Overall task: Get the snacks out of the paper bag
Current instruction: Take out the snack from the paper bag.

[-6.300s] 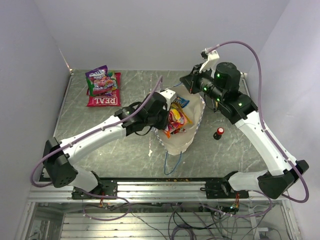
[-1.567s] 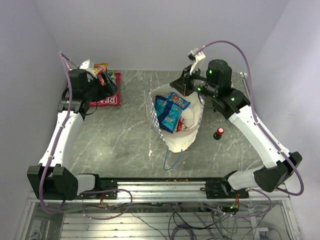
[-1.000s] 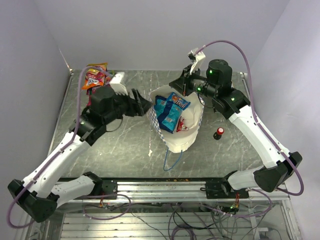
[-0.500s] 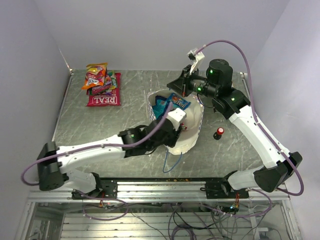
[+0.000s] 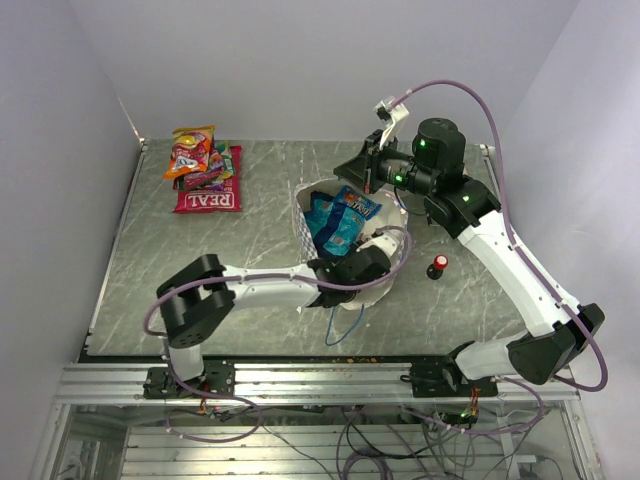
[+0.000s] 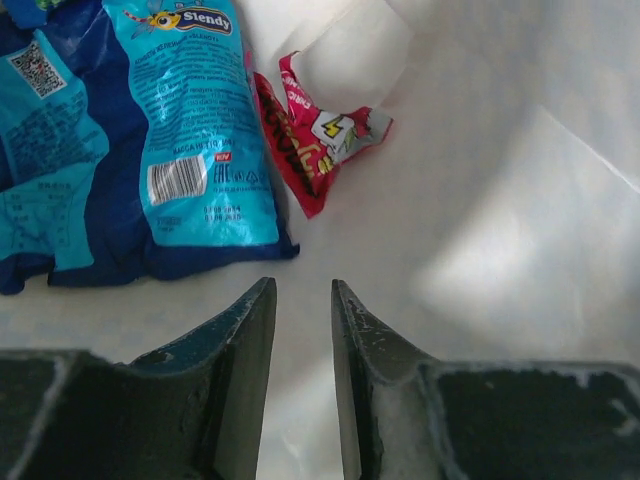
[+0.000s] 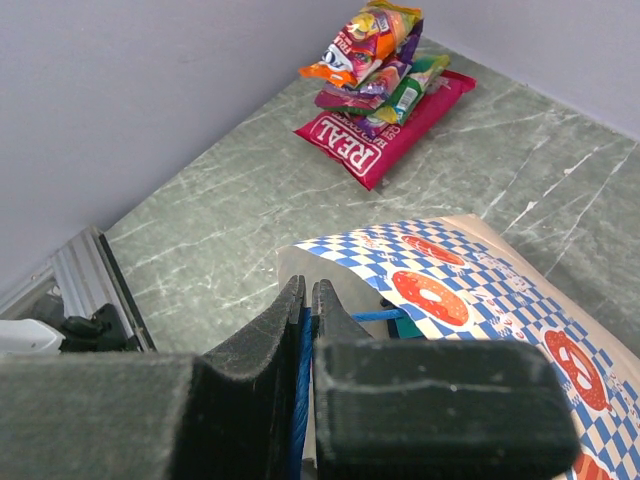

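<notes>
The blue-and-white checkered paper bag point(image 5: 303, 228) lies open mid-table, cream inside. My left gripper point(image 5: 352, 262) reaches into it; in the left wrist view its jaws point(image 6: 303, 290) stand a little apart, empty, over the cream lining. Just ahead lie blue candy bags point(image 6: 190, 120) and a small red packet point(image 6: 312, 140); the blue bags also show from above point(image 5: 335, 220). My right gripper point(image 5: 365, 170) is shut on the bag's blue cord handle point(image 7: 305, 335) at the far rim. Other snacks are stacked at far left: an orange packet point(image 5: 190, 150) on the red "REAL" packet point(image 5: 208, 200).
A small red-and-black knob point(image 5: 438, 266) stands right of the bag. The second blue cord handle point(image 5: 340, 325) trails toward the near edge. Grey walls close the table at the back and sides. The snack stack point(image 7: 370, 60) shows far off in the right wrist view.
My left arm left the snack stack at far left, swung back across the table and went into the bag, empty. The right gripper has kept hold of the handle while shifting a little to the left.
</notes>
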You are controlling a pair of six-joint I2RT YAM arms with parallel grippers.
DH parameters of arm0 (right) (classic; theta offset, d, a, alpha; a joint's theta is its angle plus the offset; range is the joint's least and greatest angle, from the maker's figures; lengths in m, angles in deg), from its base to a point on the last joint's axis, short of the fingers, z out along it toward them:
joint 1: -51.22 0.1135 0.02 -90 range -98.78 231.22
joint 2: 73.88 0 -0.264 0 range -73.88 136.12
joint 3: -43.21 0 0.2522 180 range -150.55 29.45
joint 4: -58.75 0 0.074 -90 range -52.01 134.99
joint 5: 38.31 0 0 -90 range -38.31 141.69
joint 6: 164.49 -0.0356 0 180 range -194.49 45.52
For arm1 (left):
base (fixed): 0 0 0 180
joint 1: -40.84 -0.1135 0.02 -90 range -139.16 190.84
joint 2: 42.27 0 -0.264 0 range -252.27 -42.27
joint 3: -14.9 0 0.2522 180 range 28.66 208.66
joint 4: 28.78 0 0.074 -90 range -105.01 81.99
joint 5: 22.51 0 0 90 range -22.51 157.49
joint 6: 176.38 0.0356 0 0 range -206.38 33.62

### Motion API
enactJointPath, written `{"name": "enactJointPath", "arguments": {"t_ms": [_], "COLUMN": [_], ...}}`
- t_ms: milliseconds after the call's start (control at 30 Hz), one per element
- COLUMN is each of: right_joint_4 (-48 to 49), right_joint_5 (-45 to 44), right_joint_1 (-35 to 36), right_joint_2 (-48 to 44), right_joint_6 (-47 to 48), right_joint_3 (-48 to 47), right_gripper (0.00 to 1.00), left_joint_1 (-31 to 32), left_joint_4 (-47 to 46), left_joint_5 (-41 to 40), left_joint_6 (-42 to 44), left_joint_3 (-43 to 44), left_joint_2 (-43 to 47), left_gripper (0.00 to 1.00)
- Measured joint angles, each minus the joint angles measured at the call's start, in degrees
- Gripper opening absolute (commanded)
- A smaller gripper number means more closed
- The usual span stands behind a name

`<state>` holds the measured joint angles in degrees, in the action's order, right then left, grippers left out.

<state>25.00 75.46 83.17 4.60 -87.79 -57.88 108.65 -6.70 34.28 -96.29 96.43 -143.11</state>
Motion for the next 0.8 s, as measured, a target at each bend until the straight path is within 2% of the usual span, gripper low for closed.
{"name": "enactJointPath", "arguments": {"t_ms": [133,367,467,533,600,800], "right_joint_4": [0.0,0.0,-0.02,-0.02,-0.02,-0.07], "right_joint_5": [0.11,0.48,0.48,0.48,0.48,0.2], "right_joint_1": [0.07,0.44,0.59,0.68,0.76,1.03], "right_joint_2": [-0.02,-0.24,-0.26,-0.26,-0.26,-0.26], "right_joint_6": [-0.2,-0.26,-0.24,-0.2,-0.15,0.5], "right_joint_3": [0.0,0.0,0.0,0.0,0.0,0.0], "right_gripper": [0.0,0.0,0.0,0.0,0.0,0.0], "left_joint_1": [-2.16,-7.13,-8.15,-8.87,-9.42,-11.43], "left_joint_4": [0.13,0.74,1.51,2.25,3.37,7.1], "left_joint_5": [-0.63,0.11,0.63,0.76,0.92,1.81], "left_joint_6": [0.37,0.48,-0.09,-0.94,-1.62,-4.72], "left_joint_3": [3.15,7.02,9.97,11.61,12.52,16.13], "left_joint_2": [-5.51,-10.32,-13.14,-14.71,-15.63,-17.75], "left_gripper": [0.45,0.66,0.71,0.82,0.88,0.88]}}
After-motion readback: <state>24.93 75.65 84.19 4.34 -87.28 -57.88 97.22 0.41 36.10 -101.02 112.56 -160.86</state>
